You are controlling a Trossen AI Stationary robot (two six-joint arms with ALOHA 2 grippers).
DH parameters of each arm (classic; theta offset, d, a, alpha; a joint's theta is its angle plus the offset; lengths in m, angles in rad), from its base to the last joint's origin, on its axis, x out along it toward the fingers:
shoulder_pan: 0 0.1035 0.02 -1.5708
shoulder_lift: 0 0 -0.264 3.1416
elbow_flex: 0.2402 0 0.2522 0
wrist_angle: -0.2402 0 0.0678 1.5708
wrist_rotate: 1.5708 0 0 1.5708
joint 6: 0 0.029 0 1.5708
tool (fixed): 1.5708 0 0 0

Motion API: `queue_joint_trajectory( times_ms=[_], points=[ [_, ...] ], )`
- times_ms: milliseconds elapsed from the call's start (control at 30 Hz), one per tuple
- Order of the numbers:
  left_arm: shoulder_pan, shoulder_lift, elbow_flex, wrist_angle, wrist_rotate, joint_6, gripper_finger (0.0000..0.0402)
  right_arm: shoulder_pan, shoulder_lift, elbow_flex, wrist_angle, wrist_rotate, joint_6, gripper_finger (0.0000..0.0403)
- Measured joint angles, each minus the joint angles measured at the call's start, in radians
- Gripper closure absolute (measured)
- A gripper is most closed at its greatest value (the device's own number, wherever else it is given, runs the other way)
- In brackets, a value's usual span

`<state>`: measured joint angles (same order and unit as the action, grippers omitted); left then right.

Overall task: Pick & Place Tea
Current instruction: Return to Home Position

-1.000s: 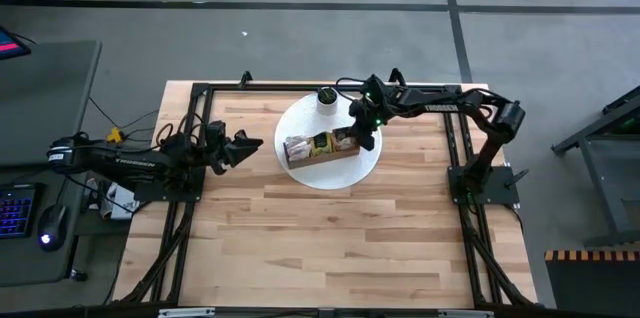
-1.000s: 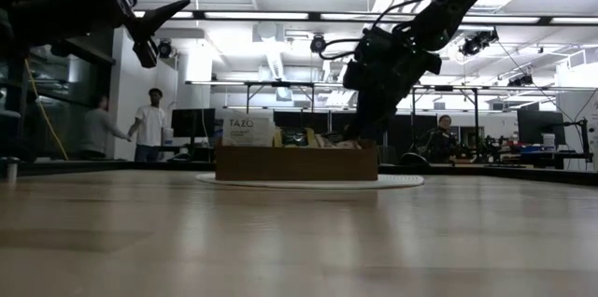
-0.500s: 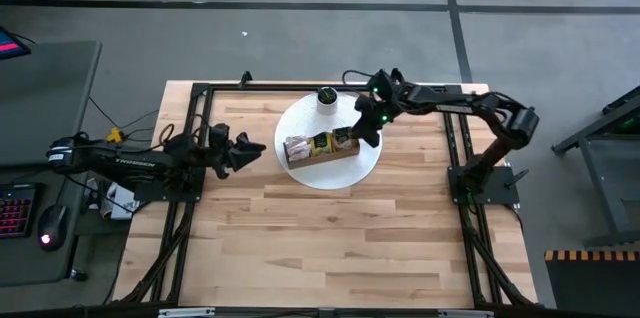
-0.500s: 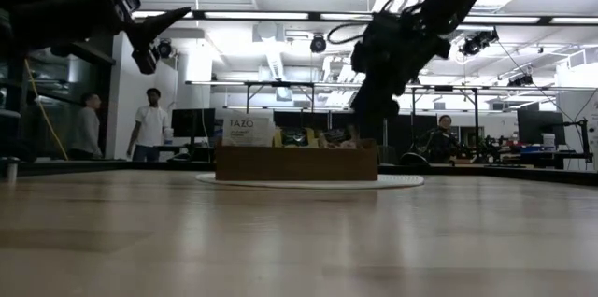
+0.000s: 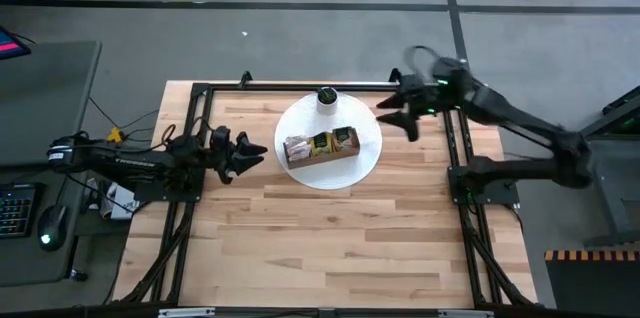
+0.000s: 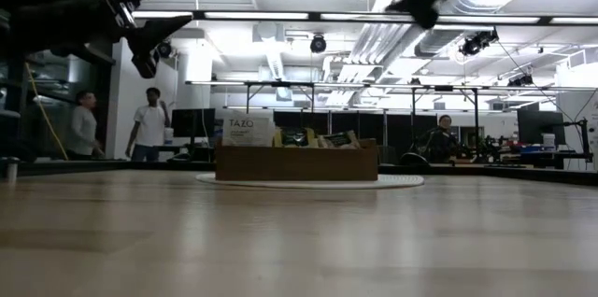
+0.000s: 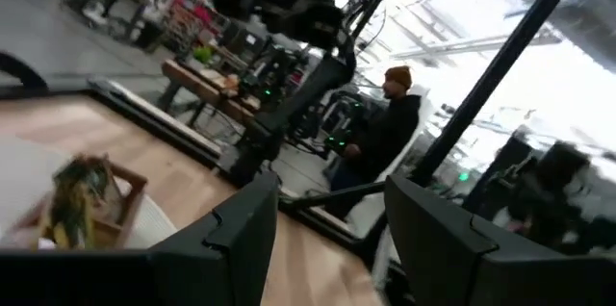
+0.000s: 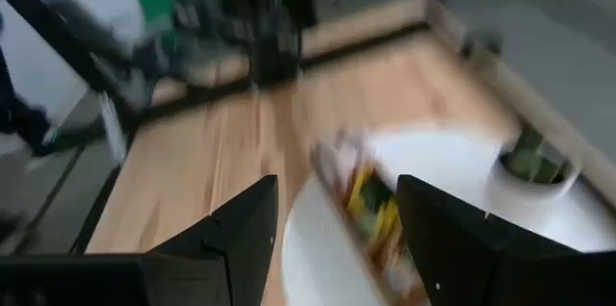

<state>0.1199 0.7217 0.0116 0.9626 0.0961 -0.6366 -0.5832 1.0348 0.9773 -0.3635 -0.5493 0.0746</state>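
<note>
Pale wooden planks make up the desk (image 5: pixel 330 248), framed by black rails.

The right jaws stand partly open and empty, both fingers (image 8: pixel 241 229) spread with nothing between them. They hang high over the desk's far right part, just outside the rim of the white round plate (image 5: pixel 330 180), clear of the tea (image 5: pixel 320 144). The right arm (image 5: pixel 520 123) stretches back toward its base at the desk's right edge.

The left jaws are also parted and hold nothing; their fingers (image 7: pixel 241 239) point toward the plate from its left, raised off the desk and apart from the tea. The left arm (image 5: pixel 130 161) lies stretched along the left side.

All the tea in view sits inside one brown wooden tray (image 6: pixel 297 164) at the plate's centre, between the two pairs of jaws: pale sachets at one end, green and yellow in the middle, brown at the other. Their number cannot be counted. One white cylinder (image 5: pixel 327 98) with a dark top stands on the plate's far edge.

Beyond the desk, two people (image 6: pixel 149 121) stand and one sits (image 6: pixel 439 138).
</note>
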Motion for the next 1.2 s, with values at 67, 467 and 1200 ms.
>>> queue_joint_trajectory(
  times_ms=[67, 467, 1200],
  points=[
    [-0.003, -0.002, 0.0, -0.002, -0.002, 0.045, 0.0211, 0.001, -0.115, -0.056, 0.067, 0.064, 0.049, 0.0194],
    [-0.003, -0.046, 0.0, -0.046, -0.075, 0.113, 0.0211, 0.031, -0.619, -0.611, 0.723, 0.208, 0.443, 0.0194],
    [-0.002, -0.221, 0.0, -0.21, -0.125, 0.246, 0.0211, 0.266, -0.648, -0.885, 1.07, 0.42, 0.394, 0.0194]
  ],
)
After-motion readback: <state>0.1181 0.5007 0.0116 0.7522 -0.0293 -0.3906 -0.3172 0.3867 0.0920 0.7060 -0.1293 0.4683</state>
